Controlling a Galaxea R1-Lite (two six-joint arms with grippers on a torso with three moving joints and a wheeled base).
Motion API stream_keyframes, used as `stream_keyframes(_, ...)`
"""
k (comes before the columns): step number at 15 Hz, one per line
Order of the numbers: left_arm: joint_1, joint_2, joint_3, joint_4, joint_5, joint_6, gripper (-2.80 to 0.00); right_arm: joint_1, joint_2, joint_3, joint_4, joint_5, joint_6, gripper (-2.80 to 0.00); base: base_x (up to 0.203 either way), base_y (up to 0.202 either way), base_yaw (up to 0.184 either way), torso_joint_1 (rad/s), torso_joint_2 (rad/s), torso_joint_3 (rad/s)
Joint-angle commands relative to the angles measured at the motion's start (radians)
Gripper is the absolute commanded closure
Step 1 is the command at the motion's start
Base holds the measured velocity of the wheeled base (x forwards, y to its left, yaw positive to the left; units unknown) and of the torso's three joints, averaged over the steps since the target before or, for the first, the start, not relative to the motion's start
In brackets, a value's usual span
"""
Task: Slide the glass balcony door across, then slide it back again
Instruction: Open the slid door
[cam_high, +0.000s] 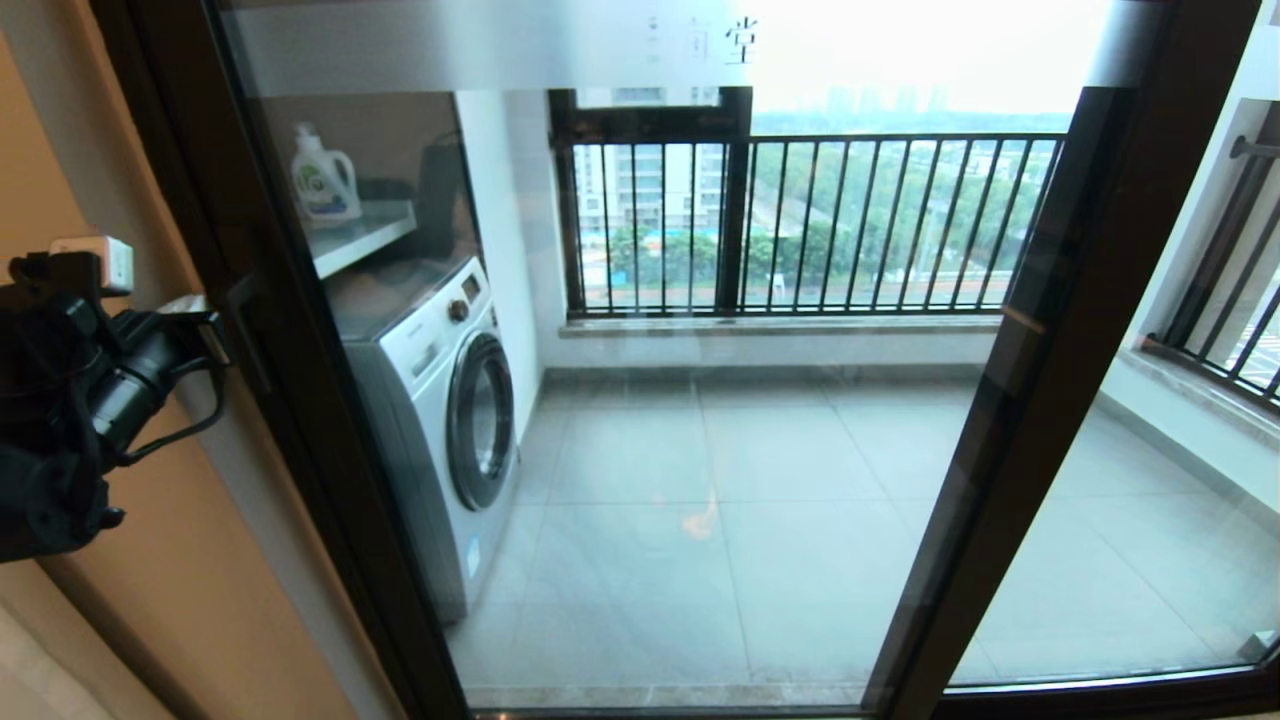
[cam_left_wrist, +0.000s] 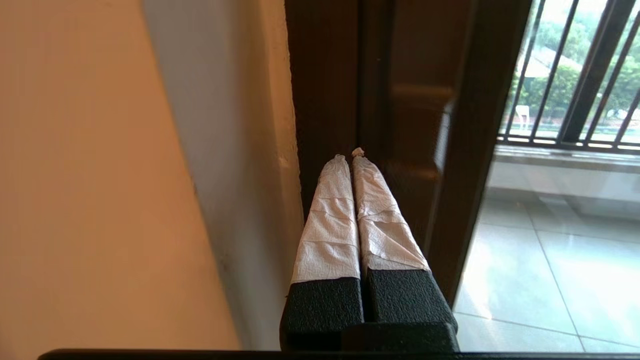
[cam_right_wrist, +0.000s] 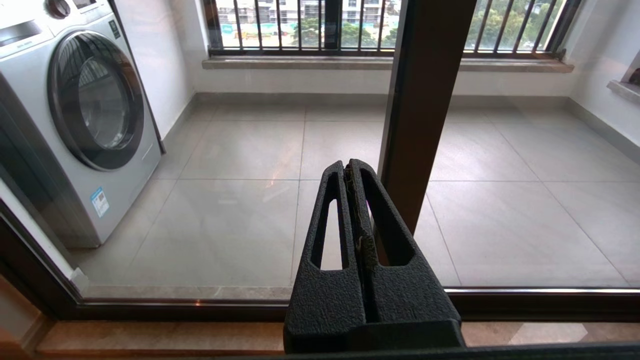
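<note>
Head cam: I see the glass balcony door (cam_high: 650, 400) filling the view w/ "堂" on its frosted strip, washer (cam_high: 440, 420) behind on grey tile; left wrist: left tool (cam_left_wrist: 350, 156) clenched, empty, by the door's brown frame; right wrist: right tool (cam_right_wrist: 348, 169) clenched near the glass.
</note>
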Motion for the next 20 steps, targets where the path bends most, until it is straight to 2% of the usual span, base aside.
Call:
stream_keyframes(1,-0.014,0.106,-0.088,0.003,0.001,0.018,0.00,0.000,-0.001,0.009,0.000,0.001,-0.001,0.00,0.000,0.000,0.000,0.000,0.00,0.000)
stream_keyframes(5,-0.044,0.151,-0.146,0.019,0.001,0.038,0.00,0.000,-0.001,0.009,0.000,0.001,0.000,0.00,0.000,0.000,0.000,0.000,0.00,0.000)
stream_keyframes(10,-0.112,0.108,-0.146,0.019,0.013,0.040,0.00,0.000,-0.001,0.009,0.000,0.001,-0.001,0.00,0.000,0.000,0.000,0.000,0.00,0.000)
stream_keyframes(20,-0.168,0.080,-0.119,0.018,0.035,0.040,0.00,0.000,-0.001,0.011,-0.002,0.001,-0.001,0.00,0.000,0.000,0.000,0.000,0.00,0.000)
